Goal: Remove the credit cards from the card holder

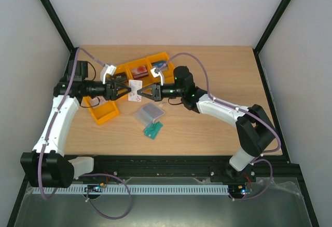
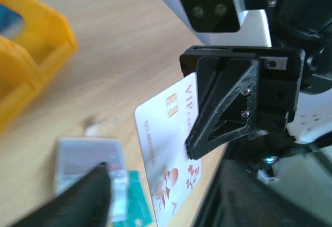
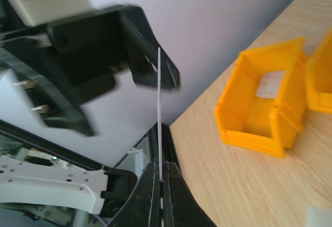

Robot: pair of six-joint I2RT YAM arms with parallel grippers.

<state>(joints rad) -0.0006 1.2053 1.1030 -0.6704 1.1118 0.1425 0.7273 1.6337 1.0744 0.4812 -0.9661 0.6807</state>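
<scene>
**White credit card** (image 1: 135, 92). It hangs in the air above the counter (image 1: 223, 76), between the two grippers. The right gripper (image 1: 143, 91) has its jaws pressed together on one long edge. From the right wrist the card shows edge-on, as a thin line rising out of the closed fingertips. Pinching the edge alone leaves most of the printed face and the far edge free, which suits a pass between the arms or a carry to a bin.

**Left gripper** (image 1: 125, 90). It faces the card's far long edge with its jaws apart. In its own wrist view, both fingers show and stand clear of the card. By judgement, the right arm alone bears the card.

**Card holder** (image 1: 149, 114). It lies on the counter just near-side of the grippers. Whether cards remain in its pockets cannot be told. A green card (image 1: 153, 130) lies just beside its near edge.

**Yellow bins.** One bin (image 1: 104, 110) sits under the left arm's wrist. A row of bins (image 1: 155, 63) stands behind the grippers, with a dark red card (image 1: 140, 72) in the middle compartment.

**Room.**
- Bin walls crowd the space behind and to the left of the card.
- Bare wood lies to the right and toward the near edge.
- A sideways swing by the right arm looks the least obstructed.
- A drop into the row means lifting the card over a bin rim.
</scene>
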